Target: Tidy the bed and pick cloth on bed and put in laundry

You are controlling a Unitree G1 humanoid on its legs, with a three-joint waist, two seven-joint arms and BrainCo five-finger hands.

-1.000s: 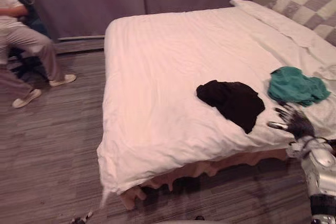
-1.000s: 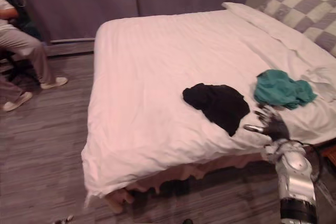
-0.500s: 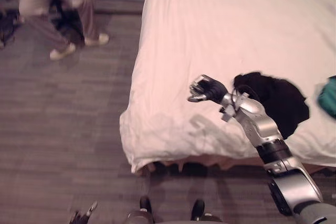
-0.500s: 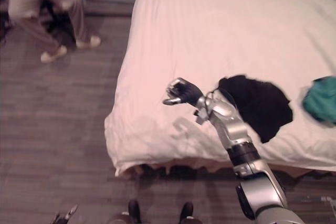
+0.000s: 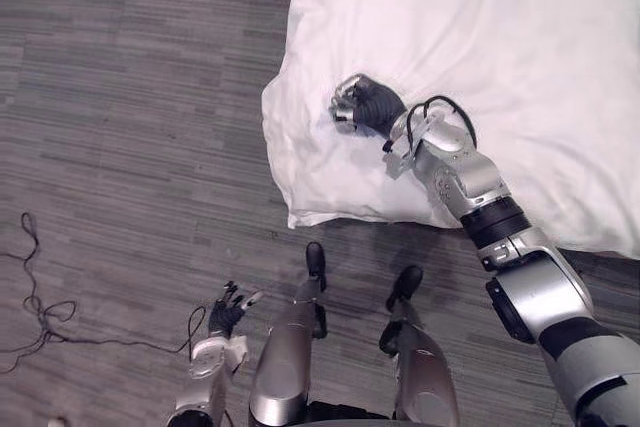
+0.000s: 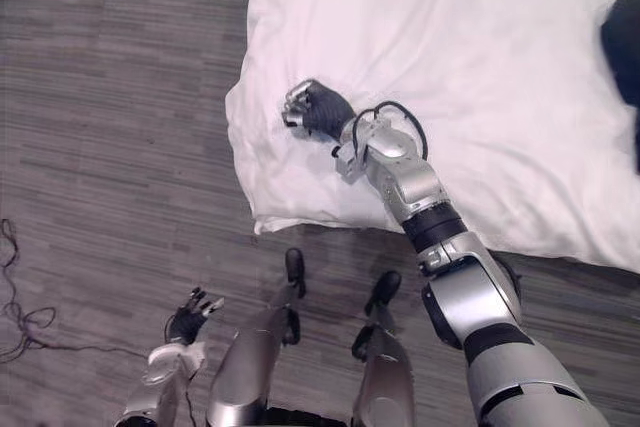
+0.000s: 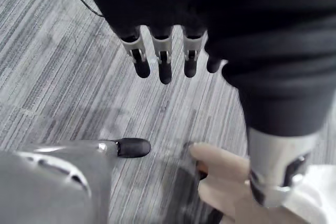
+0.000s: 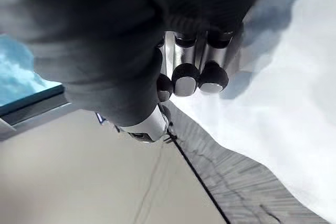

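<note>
The bed's white sheet (image 5: 500, 27) takes up the upper right, and its near left corner (image 5: 290, 127) hangs over the floor. My right hand (image 5: 364, 106) hovers just above that corner, its fingers (image 8: 185, 77) curled into a fist with nothing in them; the sheet lies past them. A black cloth (image 6: 626, 35) lies on the bed at the far right edge of the right eye view. Low beside me, my left hand (image 5: 226, 312) hangs over the floor with its fingers (image 7: 164, 66) straight and spread, holding nothing.
Grey wood-pattern floor (image 5: 130, 97) runs along the bed's left side and foot. The sheet's hem (image 5: 350, 215) drops close to the floor right in front of me. A peach-coloured part of the bed base (image 7: 223, 174) shows near my left hand.
The camera has tipped down and shifted, so the person and the green cloth have left the picture. My right hand has dropped to the bed's near left corner, now curled.
</note>
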